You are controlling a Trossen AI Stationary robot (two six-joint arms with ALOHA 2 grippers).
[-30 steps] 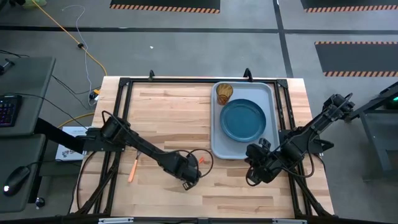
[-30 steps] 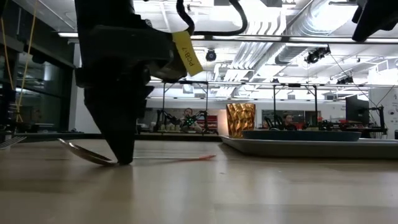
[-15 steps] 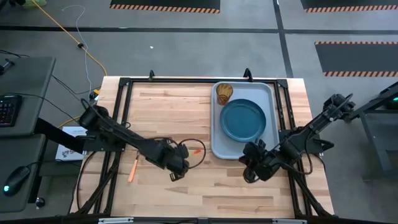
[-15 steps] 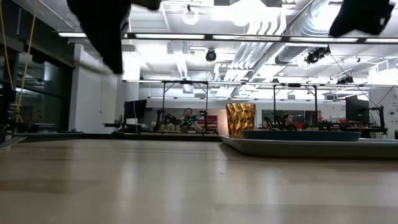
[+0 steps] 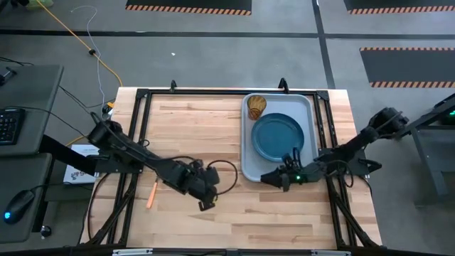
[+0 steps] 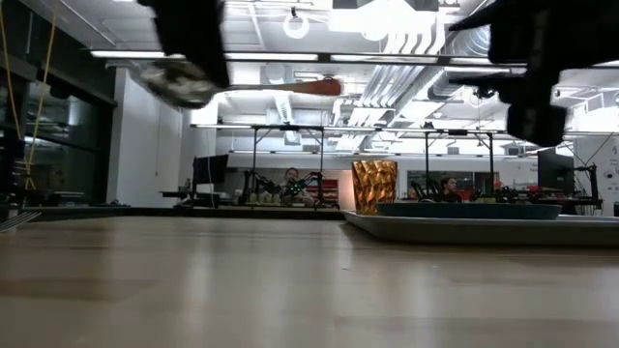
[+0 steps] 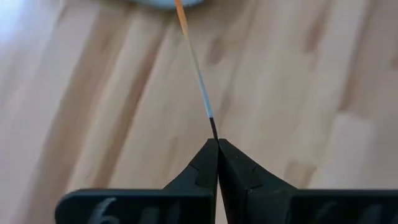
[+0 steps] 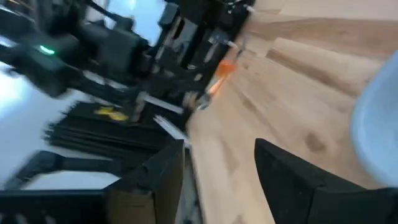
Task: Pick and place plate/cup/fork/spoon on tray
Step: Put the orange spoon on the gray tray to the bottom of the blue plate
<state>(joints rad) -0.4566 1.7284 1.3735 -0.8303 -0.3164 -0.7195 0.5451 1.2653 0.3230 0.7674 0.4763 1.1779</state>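
My left gripper (image 5: 205,198) hangs over the table's middle, near its front edge, shut on the spoon (image 6: 232,85). The spoon has a silver bowl and a reddish-orange handle (image 7: 182,20). The fork (image 5: 151,193) lies flat on the table to the left. On the blue-grey tray (image 5: 311,107) rest the dark blue plate (image 5: 278,136) and, at its far left corner, the amber cup (image 5: 257,106). My right gripper (image 5: 266,178) hovers level by the tray's near edge, pointing toward the table's left. It is open (image 8: 217,168) and holds nothing. My left gripper pinches the spoon's thin neck (image 7: 212,127), next to the bowl (image 6: 177,83), between its two fingertips. The fingers slant down from above. The handle runs away from them toward the tray. The spoon hangs roughly level, lifted clear of the table.
A black cable loop (image 5: 226,173) juts from my left arm above the wood between the two grippers. Bare wood spreads across the table's far left and along its near edge. Black frame rails (image 5: 140,128) run along the table's sides. People sit far back in the room (image 6: 290,184).
My left gripper has risen, shifting a little toward the table's far side, and has taken the spoon from the table top up into the air, where it now hangs roughly level. My right gripper has tipped from pointing downward to level, now reaching toward the table's left.
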